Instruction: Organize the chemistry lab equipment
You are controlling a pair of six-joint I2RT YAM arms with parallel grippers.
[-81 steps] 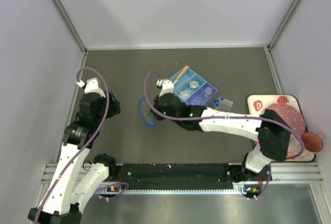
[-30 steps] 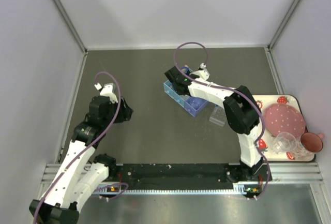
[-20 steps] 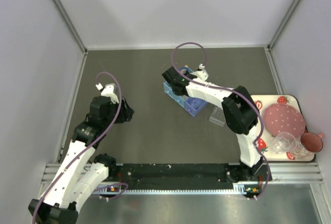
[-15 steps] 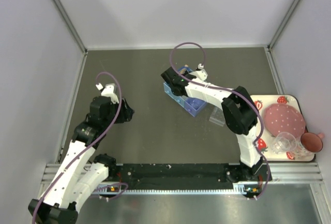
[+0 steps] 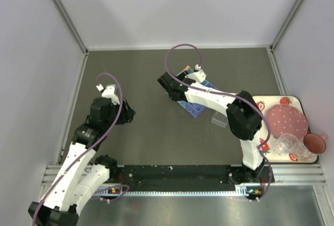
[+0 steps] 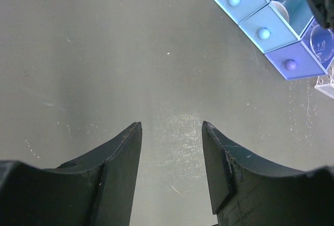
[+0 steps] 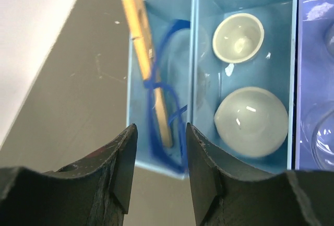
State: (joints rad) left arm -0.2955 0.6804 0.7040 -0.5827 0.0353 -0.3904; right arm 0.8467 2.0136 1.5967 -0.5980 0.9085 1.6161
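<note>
A blue box with three compartments (image 7: pixel 194 54) sits mid-table and also shows in the top view (image 5: pixel 196 109). Its left compartment holds the wooden clip (image 7: pixel 141 48) with the blue tweezers (image 7: pixel 175 108) looped around it. The middle compartment holds two small round dishes (image 7: pixel 239 37) (image 7: pixel 251 122). My right gripper (image 7: pixel 160 129) (image 5: pixel 166 86) is open and empty, hovering over the near end of the clip compartment. My left gripper (image 6: pixel 171 126) (image 5: pixel 127 114) is open and empty over bare table, left of the box (image 6: pixel 261 27). The clear tube rack (image 5: pixel 219 119) lies right of the box. The blue-capped tubes are out of view.
The strawberry-print tray (image 5: pixel 260 103) with a pink plate (image 5: pixel 286 120), a pink cup (image 5: pixel 314 142) and clear glassware (image 5: pixel 287 143) stands at the right edge. The right arm's upper link crosses over the rack area. White walls enclose the table at the back and sides.
The right gripper has let go of the blue tweezers, which now lie in the box with the clip. It has moved right, over that compartment. The left arm has barely moved.
</note>
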